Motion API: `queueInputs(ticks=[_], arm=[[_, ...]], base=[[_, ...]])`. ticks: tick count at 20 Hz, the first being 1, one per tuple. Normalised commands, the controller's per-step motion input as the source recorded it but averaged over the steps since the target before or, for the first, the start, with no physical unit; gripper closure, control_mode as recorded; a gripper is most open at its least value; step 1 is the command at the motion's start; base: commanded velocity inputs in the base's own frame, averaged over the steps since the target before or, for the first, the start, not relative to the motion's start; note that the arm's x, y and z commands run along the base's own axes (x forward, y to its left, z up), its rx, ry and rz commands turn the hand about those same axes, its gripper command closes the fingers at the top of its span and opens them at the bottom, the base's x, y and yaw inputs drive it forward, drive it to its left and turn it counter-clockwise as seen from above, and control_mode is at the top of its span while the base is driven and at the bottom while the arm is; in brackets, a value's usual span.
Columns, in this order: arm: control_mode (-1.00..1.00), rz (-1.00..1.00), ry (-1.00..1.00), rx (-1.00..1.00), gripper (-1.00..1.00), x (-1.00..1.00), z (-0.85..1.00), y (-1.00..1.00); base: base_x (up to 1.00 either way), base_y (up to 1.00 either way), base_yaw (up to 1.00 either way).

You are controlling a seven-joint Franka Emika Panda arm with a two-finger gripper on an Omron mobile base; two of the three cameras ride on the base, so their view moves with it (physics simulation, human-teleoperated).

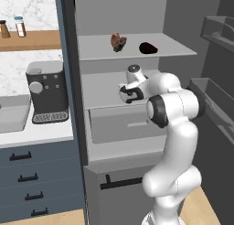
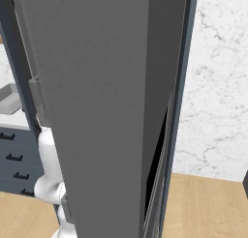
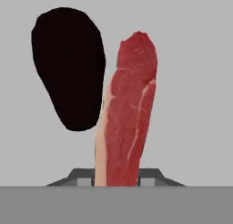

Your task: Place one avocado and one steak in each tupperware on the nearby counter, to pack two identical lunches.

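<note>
Hand view: gripper [image 3: 116, 182] is pinched on a steak [image 3: 126, 123], the meat rising between the two fingertips [image 3: 84, 181], with a black avocado [image 3: 68, 68] just beside it on the grey fridge shelf [image 3: 191, 82]. Whether steak and avocado touch can't be told.

Left base view: arm reaches into the open fridge at the middle shelf; on the top shelf [image 1: 178, 49] sit another steak [image 1: 118, 41] and another avocado [image 1: 148, 48], a bit apart. Tupperware [image 1: 11, 116] waits on the counter [image 1: 41, 135] left of the fridge, next to the coffee machine [image 1: 45, 91].

Step in hand, judged: steak gripped, lift-out next. To do it well: raise straight off the shelf before pulling back, so the meat doesn't drag or nudge the avocado w/ it. Meat is soft & slab-shaped, may sag or slip, so move slow, keep hand level. Clear the fridge frame before swinging left to the tupperware
</note>
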Motion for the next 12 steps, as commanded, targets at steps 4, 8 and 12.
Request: queueInputs(ticks=[4,8,12], arm=[[-1.00,0.07,-0.12,-0.03,1.00,-1.00,0.00,0.48],[-1.00,0.07,-0.04,0.00,1.00,-1.00,0.08,0.25],[-1.00,0.07,0.00,0.00,1.00,-1.00,0.32,0.09]], base=[[0.00,0.00,0.00],[0.00,0.00,0.00],[0.00,0.00,0.00]])
